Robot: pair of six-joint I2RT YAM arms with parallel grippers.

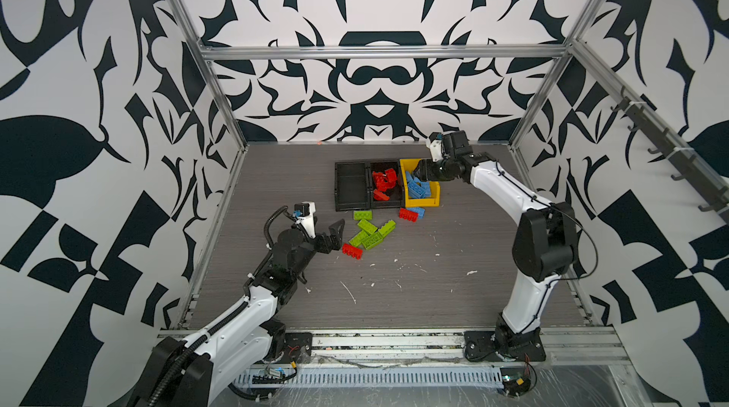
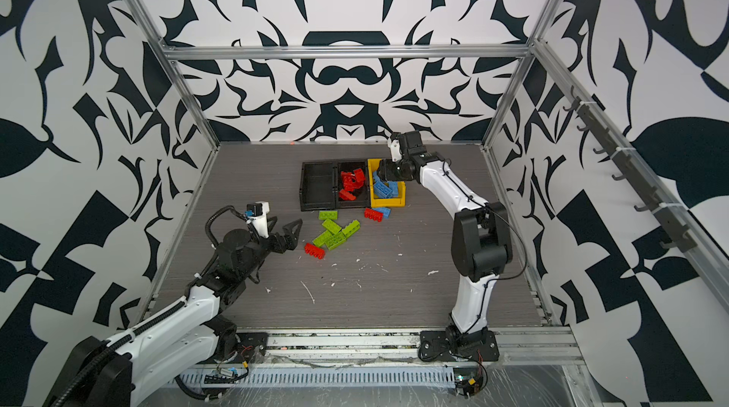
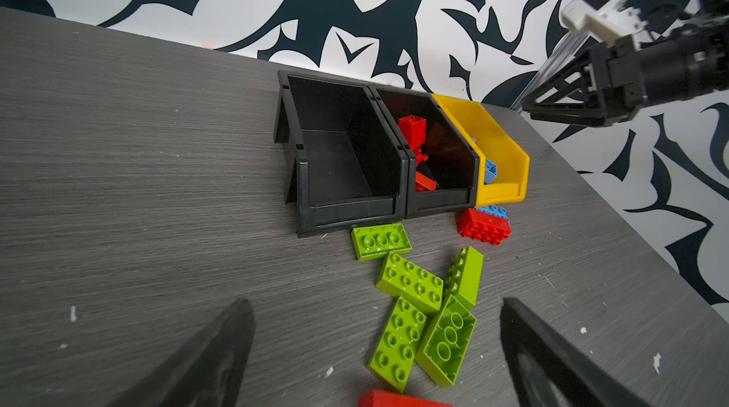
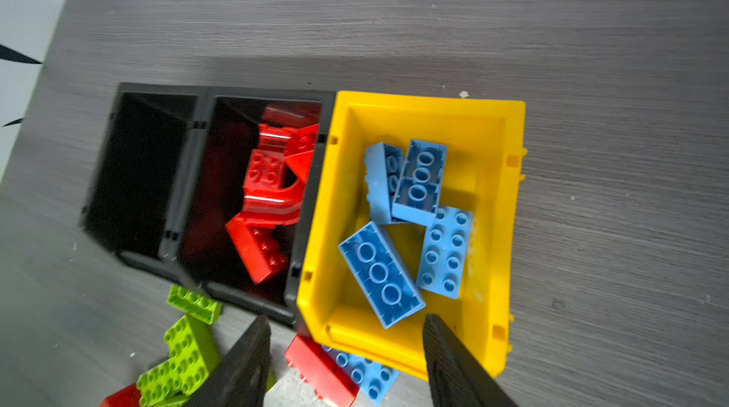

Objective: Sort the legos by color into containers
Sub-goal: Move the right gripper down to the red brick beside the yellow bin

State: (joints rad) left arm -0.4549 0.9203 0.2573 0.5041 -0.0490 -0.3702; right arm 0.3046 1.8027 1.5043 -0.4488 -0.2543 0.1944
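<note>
The right gripper (image 4: 346,320) hangs over the near end of the yellow bin (image 4: 493,204). Its jaws are parted, with nothing between them. Below it, four light blue bricks (image 4: 380,273) lie jumbled inside that bin.

Against the yellow bin's side stands a middle black bin (image 3: 438,198) holding red pieces (image 4: 272,188), an arch among them. An outer black bin (image 3: 347,215) stands against that one.

The left gripper (image 3: 374,302) hovers over the grey table (image 1: 434,286), jaws spread wide and holding nothing. Just ahead of it, five lime green bricks (image 1: 369,231) lie in a loose cluster, with a lone red brick (image 1: 352,250) at the cluster's near edge. In front of the yellow bin, another red brick (image 1: 406,213) touches a blue brick (image 1: 417,211).
</note>
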